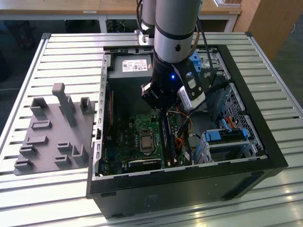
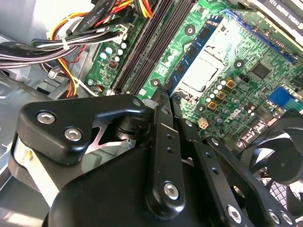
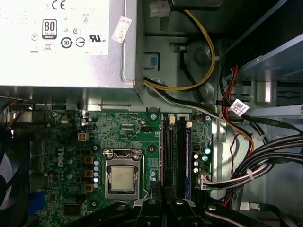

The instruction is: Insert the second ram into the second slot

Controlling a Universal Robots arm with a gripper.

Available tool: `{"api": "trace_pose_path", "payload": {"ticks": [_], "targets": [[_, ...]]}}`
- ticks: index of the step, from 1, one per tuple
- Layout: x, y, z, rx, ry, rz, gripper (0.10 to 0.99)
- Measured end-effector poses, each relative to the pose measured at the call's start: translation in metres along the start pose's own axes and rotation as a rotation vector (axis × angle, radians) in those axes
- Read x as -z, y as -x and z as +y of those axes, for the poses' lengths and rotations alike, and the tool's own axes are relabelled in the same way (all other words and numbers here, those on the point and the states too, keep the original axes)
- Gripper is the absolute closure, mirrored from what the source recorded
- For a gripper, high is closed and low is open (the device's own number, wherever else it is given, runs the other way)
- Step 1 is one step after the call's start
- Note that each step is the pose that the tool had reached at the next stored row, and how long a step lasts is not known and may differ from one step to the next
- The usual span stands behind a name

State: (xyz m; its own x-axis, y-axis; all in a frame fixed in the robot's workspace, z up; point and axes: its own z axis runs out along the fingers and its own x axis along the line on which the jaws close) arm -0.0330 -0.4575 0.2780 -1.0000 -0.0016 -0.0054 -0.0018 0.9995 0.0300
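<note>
- In the exterior view we see an open black computer case lying on a slatted metal table. The robot arm reaches down into it over the green motherboard.
- The exterior view also gives us a grey fixture plate with upright holders. It sits on the table just beside the case, on the exterior view's left. Inside the case, on the exterior view's right, is a blue-fronted drive cage.
- The second wrist view takes us close to the gripper. Its black fingers are drawn together at the tips, clenched on the second ram.
- The second ram is a blue stick with dark chips. It runs out from the fingertips, between the black memory slots and the processor socket.
- We cannot tell whether the stick is seated in a slot or hangs just above the board.
- This view adds a black fan and a tied bundle of coloured cables near the slots.
- The first wrist view looks straight down into the case. It adds the silver power supply next to the board, and a blue strip along the slot farthest from the socket.
</note>
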Motion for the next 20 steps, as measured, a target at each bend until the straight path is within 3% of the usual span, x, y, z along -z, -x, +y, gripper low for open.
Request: {"api": "trace_pose_path", "payload": {"ticks": [11,17,20], "targets": [[-0.0032,0.0000,-0.0050,-0.001,-0.009,0.0005,0.949],[-0.0088,0.0067,-0.0054,-0.003,-0.008,0.0193,0.949],[-0.0134,0.0083,-0.0072,-0.003,-0.009,0.0235,0.949]]}}
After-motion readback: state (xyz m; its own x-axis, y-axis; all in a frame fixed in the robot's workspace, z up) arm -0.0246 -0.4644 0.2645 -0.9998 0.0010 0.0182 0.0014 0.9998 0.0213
